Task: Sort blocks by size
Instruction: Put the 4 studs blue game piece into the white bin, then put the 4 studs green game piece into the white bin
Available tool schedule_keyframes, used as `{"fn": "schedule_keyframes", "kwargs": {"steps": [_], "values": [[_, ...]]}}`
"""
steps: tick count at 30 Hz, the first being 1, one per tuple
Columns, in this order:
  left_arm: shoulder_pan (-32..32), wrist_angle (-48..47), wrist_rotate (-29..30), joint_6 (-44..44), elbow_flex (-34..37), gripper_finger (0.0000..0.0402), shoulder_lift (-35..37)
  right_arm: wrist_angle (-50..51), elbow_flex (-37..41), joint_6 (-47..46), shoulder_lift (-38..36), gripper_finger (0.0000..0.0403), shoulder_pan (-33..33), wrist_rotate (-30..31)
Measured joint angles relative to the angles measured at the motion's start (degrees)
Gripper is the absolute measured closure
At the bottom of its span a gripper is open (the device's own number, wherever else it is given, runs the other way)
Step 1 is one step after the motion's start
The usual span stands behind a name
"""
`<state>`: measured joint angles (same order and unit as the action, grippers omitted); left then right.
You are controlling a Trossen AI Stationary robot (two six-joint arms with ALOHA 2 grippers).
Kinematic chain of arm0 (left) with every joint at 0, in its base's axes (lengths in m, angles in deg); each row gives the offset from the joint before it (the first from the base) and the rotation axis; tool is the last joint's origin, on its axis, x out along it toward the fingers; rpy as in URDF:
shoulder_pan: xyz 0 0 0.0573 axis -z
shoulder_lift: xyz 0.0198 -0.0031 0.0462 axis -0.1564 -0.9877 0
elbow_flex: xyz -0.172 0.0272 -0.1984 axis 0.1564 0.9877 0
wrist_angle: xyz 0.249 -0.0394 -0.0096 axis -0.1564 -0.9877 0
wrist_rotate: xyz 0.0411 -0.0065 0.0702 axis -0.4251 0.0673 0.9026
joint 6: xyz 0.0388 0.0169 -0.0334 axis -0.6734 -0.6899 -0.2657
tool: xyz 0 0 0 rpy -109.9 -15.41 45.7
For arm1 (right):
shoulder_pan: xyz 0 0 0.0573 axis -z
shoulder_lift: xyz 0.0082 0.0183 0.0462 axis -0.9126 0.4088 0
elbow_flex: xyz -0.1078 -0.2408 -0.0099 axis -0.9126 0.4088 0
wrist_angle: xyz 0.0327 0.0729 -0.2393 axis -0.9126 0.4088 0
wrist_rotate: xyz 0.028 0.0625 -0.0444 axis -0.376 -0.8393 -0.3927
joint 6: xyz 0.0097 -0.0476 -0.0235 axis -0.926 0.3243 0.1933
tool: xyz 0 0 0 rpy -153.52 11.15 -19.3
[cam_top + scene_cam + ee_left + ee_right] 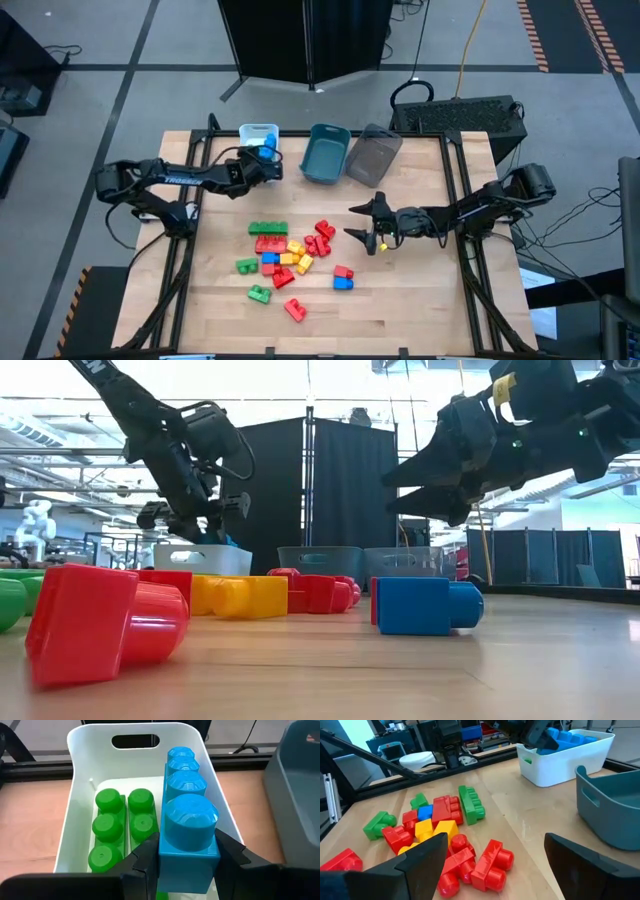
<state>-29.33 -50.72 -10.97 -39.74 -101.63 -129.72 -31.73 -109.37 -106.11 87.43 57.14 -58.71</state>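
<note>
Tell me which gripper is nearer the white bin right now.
Left. The left gripper hangs over the white bin, shut on a long blue block. The right gripper hovers open beside the loose blocks, well away.

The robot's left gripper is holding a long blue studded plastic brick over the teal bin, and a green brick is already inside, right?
Not quite. The left gripper does hold the long blue studded plastic brick, but over the white plastic bin, not the teal one. The left wrist view shows it, with the green studded brick already lying inside that white bin.
</note>
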Motion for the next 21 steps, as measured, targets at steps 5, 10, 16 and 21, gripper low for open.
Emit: {"fn": "schedule_keyframes", "kwargs": {"steps": [5,10,16,21], "values": [[0.04,2.19,-0.49,-0.44,-0.02,0.0278,0.04,1.08,0.00,0.00,0.00,0.0085,0.00,-0.01],[0.04,5.29,-2.63,-0.45,-0.02,0.0250,0.04,1.51,0.00,0.00,0.00,0.0085,0.00,0.01],[0.06,5.91,-3.38,-1.07,-0.04,0.0192,0.04,1.72,0.00,-0.01,0.00,0.0085,0.00,0.01],[0.09,5.88,-3.57,-4.38,-0.04,0.0154,0.17,1.83,0.00,-0.02,0.00,0.0085,0.00,0.01]]}}
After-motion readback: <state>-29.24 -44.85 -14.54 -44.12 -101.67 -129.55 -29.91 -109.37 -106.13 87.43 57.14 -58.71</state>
